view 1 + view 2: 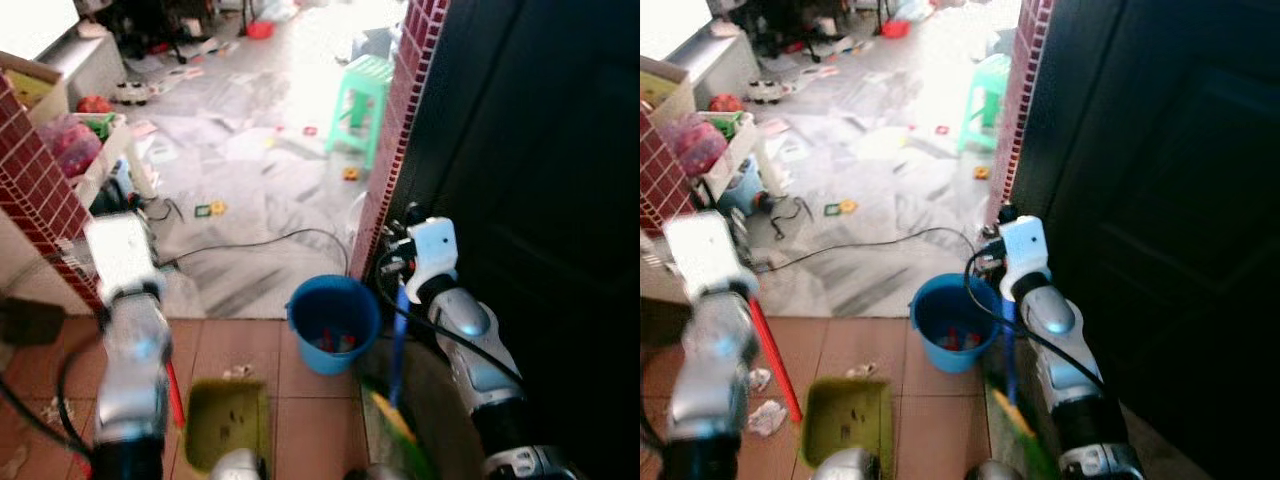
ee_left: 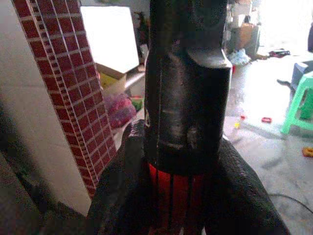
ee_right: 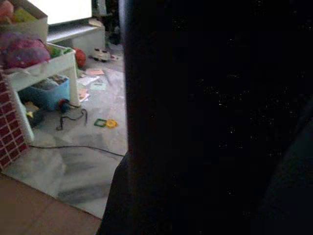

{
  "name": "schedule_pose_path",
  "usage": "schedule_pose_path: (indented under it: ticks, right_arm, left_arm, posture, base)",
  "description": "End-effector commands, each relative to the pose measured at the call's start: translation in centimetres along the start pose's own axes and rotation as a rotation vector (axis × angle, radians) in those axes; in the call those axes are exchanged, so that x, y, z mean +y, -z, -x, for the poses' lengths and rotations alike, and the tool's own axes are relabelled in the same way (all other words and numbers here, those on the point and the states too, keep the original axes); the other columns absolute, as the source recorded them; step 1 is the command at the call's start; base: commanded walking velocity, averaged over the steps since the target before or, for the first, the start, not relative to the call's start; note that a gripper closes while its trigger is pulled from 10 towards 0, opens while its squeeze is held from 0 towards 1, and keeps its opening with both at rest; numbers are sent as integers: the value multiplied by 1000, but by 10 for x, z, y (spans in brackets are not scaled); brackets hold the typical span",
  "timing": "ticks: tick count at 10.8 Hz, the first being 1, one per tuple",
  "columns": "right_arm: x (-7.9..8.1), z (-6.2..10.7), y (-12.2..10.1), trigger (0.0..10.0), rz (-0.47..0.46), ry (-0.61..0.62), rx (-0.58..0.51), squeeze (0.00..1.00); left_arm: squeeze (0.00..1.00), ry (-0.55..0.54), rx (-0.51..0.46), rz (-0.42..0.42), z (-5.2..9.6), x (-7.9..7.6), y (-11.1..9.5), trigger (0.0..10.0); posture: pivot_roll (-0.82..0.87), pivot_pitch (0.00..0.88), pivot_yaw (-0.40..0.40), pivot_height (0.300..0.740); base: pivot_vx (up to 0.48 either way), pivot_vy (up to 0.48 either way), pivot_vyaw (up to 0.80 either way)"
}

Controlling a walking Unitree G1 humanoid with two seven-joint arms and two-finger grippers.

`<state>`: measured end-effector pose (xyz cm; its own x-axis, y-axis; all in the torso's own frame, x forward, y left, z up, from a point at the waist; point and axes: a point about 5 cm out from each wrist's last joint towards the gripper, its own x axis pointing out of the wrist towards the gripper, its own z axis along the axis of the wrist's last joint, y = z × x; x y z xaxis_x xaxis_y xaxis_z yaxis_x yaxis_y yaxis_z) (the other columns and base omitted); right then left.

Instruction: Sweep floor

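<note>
My left gripper (image 2: pixel 182 193) is shut on the red handle (image 1: pixel 775 365) of a green dustpan (image 1: pixel 228 420), just under the handle's black end cap (image 2: pixel 188 98). The pan rests on the brown tiles between my arms. My right gripper (image 1: pixel 400 272) is raised beside the brick pillar, shut on a broom's blue handle (image 1: pixel 399 345). The handle hangs down to green and yellow bristles (image 1: pixel 398 420) near my right side. Crumpled paper scraps (image 1: pixel 765 415) lie on the tiles beside the pan. The right wrist view is mostly dark.
A blue bucket (image 1: pixel 305 335) with small items inside stands just ahead. A brick pillar (image 1: pixel 395 150) and dark door (image 1: pixel 540 150) close off the right. A black cable (image 1: pixel 260 245), scattered toys (image 1: pixel 210 209), a green stool (image 1: pixel 360 105) and a white shelf (image 1: pixel 95 140) lie beyond.
</note>
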<state>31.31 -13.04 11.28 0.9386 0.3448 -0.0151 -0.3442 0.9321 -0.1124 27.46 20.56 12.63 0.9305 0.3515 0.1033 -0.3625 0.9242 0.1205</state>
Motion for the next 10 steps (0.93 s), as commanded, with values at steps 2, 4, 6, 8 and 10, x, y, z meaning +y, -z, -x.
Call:
schedule_pose_path:
  ticks: [2, 4, 6, 8, 10]
  right_arm:
    - [3, -3, -16, 10000, -27, 8, -62, 0]
    - [9, 3, -15, 10000, -15, -10, -56, 0]
    - [4, 10, -14, 10000, 25, 3, -46, 0]
    - [-3, 13, -12, 10000, 42, 25, -27, 0]
    - [-3, 13, -12, 10000, 64, 14, -21, 0]
  left_arm:
    - [0, 20, -71, -19, 8, -4, -2, 10000]
    - [0, 64, 21, -59, 18, -12, 6, 10000]
    - [0, 136, 222, 15, 41, -10, 18, 10000]
    - [0, 27, 361, 61, 51, 2, 18, 10000]
    - [0, 11, 462, 84, 60, 14, 17, 10000]
  posture:
    - [10, 7, -10, 740]
    - [1, 26, 11, 740]
    - [-4, 32, 34, 740]
    - [1, 35, 41, 740]
    - [5, 31, 34, 740]
  base:
    - [0, 0, 0]
    - [0, 0, 0]
    - [0, 0, 0]
    - [0, 0, 0]
    - [0, 0, 0]
